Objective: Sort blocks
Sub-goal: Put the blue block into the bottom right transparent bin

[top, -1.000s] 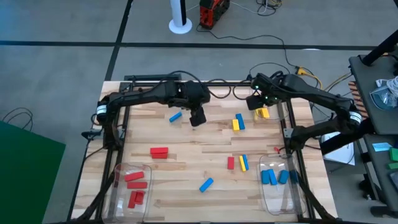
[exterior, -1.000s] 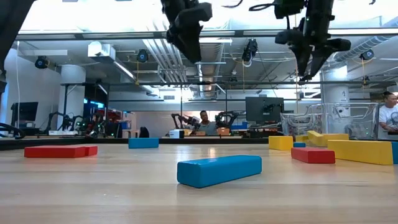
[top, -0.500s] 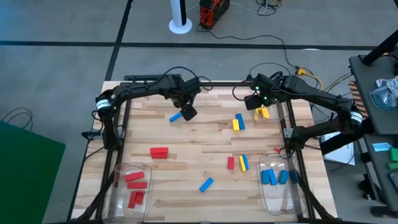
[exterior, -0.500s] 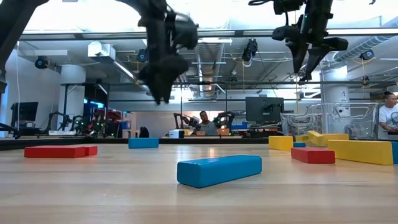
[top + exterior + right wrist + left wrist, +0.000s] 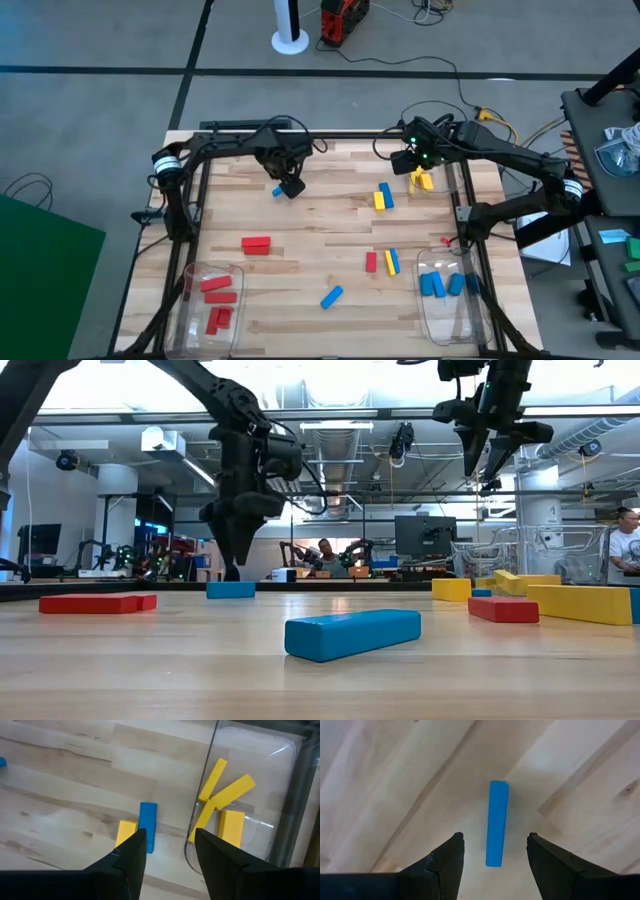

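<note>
One blue block (image 5: 497,822) lies flat on the table (image 5: 320,255) at its far left, and I have the left gripper (image 5: 495,851) directly above it, fingers spread to either side of its length and clear of it, which I judge is the lineup for a pinch across the narrow faces. Scattered blocks remain: a red block (image 5: 256,245) mid-left, a blue one (image 5: 331,296) near the front, and a yellow and blue pair (image 5: 139,832) toward the far right. Sorted lots explain the bins: red in the front-left bin (image 5: 190,320), blue in the front-right bin (image 5: 462,322), yellow in the far-right bin (image 5: 260,750). Right gripper (image 5: 167,851) hangs high with fingers apart and nothing held, near the yellow bin's edge, above that pair
</note>
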Available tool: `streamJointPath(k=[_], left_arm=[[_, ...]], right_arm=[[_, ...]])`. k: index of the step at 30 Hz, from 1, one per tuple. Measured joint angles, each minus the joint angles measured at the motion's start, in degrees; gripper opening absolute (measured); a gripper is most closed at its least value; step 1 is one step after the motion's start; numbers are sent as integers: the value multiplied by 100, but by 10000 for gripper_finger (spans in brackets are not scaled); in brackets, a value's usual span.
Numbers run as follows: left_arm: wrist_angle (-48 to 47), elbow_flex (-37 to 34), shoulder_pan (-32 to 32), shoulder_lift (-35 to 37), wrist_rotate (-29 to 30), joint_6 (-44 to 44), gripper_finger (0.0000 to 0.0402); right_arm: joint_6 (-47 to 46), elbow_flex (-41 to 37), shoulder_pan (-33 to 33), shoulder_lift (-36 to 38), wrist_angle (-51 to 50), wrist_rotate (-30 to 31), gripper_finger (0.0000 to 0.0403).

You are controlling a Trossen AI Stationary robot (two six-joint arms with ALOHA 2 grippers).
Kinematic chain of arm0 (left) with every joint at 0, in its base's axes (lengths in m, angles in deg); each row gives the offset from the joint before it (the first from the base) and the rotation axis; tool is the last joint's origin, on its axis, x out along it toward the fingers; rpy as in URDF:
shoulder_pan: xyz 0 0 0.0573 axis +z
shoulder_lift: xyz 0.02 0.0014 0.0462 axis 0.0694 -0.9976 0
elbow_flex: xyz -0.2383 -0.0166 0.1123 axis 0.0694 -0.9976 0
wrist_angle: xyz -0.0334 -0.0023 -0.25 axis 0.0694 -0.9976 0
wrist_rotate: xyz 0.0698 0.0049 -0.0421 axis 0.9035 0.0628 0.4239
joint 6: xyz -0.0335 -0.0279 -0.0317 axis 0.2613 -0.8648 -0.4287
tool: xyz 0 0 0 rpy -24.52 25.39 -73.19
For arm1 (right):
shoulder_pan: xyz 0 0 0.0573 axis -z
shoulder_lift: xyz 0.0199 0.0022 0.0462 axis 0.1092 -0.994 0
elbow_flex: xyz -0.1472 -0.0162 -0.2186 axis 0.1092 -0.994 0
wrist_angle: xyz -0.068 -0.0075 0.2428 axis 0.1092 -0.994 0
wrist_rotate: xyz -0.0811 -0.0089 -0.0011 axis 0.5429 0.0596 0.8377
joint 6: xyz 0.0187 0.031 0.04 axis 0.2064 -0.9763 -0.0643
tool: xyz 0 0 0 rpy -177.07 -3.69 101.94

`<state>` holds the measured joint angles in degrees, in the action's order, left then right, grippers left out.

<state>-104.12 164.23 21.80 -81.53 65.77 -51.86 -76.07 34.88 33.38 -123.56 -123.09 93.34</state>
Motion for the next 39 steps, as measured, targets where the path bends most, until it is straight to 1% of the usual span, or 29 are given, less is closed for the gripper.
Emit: streamJointPath(k=[6,15,18,23,33,36,39], left_arm=[[498,-353,-7,0,-25,104,192],[1006,-849,-4,0,-25,122,192],[1183,-984,-4,0,-25,124,185],[1360,-1145,-4,0,-23,122,147],[1439,-1238,-11,0,-29,46,32],[1386,-1149,-15,-4,-50,44,30],[1153,-891,-46,-4,-163,197,30]], right_arm=[[2,0,0,-1,2,-1,155],[2,0,0,-1,4,-1,167],[2,0,0,-1,4,0,168],[4,-2,0,-3,8,-1,162],[23,-2,0,-4,13,-1,143],[88,-2,0,-4,19,-1,140],[248,-4,-23,-4,49,-6,139]])
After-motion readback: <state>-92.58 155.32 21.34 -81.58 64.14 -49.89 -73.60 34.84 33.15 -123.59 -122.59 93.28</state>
